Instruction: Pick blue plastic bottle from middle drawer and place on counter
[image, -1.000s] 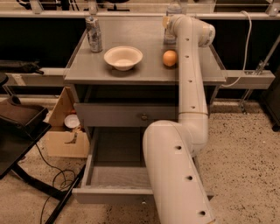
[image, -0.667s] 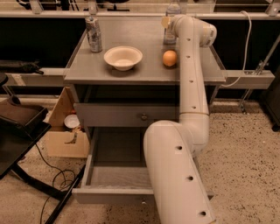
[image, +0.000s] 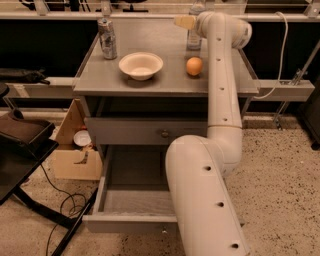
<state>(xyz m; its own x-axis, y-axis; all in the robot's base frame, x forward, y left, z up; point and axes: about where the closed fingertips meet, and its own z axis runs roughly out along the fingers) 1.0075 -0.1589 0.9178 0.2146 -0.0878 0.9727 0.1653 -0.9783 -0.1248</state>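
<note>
A white robot arm (image: 220, 115) rises in front of an open grey cabinet and reaches over its flat grey desk top (image: 110, 77), its tan end effector (image: 184, 22) poised at the back right corner, just beside the small clear plastic bottle with a pale blue-grey label (image: 194, 37). The bottle stands upright on the desk. Whether the end effector is spread apart or closed together cannot be told from this angle, but it is not clamped on the bottle. A round orange fruit (image: 194, 66) sits just in front of the bottle, a shallow white bowl (image: 141, 65) lies near the middle, and a silver drinks can (image: 107, 39) stands at the back left. Below, the wide grey bottom drawer (image: 131, 202) is pulled out, while the like-fronted drawer with a round metal knob (image: 125, 131) above it is closed. A brown cardboard box (image: 75, 162) rests on the speckled floor to the left.
</note>
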